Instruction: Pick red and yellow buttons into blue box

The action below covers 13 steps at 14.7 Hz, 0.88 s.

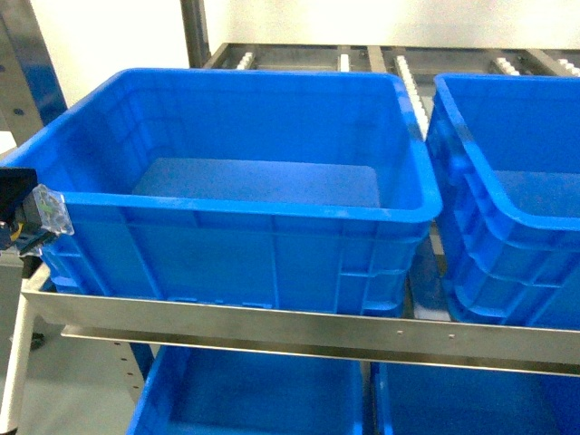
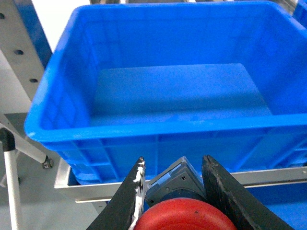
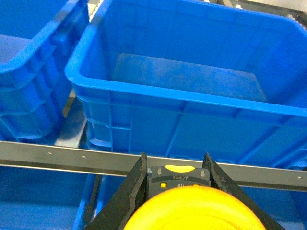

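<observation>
Left gripper [image 2: 175, 184]: two black wedge-shaped fingers [image 2: 221, 191], matte and rough-textured, tapering to blunt tips; whitish scuffed strip along inner edge of left-hand finger, small dark screw at tip. Right gripper [image 3: 175, 165]: matching pair of black tapered fingers [image 3: 130, 191], plain surfaces. In head view, at left edge: black block, clear plastic piece, pale whitish pole beneath.

- Head view looks down and forward over the blue box [image 1: 245, 136] from close above
- Both wrist views face a blue crate's near wall, low, from just outside
</observation>
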Tool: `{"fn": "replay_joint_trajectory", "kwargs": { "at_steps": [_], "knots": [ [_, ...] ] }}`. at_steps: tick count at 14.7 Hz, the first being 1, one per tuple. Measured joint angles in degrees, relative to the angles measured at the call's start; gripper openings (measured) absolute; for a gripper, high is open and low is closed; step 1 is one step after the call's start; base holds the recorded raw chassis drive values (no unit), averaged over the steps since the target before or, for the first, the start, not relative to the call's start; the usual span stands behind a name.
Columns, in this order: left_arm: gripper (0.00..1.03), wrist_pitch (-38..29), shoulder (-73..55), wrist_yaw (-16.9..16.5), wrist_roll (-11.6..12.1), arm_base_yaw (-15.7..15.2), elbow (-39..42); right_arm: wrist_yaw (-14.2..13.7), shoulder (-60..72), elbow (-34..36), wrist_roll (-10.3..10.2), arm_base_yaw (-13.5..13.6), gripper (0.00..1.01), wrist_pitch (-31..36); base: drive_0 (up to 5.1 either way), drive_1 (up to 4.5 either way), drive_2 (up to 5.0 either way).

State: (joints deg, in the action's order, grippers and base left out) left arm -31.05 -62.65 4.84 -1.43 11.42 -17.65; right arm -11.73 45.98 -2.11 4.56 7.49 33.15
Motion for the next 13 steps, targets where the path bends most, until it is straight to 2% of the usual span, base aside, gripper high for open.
{"fn": "replay_joint_trajectory", "kwargs": {
  "at_steps": [13],
  "knots": [
    [0.3,-0.24,0.02,-0.04,0.0,0.0,0.0,0.0,-0.07,0.0,0.0,0.0,0.29,0.33,4.9,-3.37,-1.3]
  ]
}}
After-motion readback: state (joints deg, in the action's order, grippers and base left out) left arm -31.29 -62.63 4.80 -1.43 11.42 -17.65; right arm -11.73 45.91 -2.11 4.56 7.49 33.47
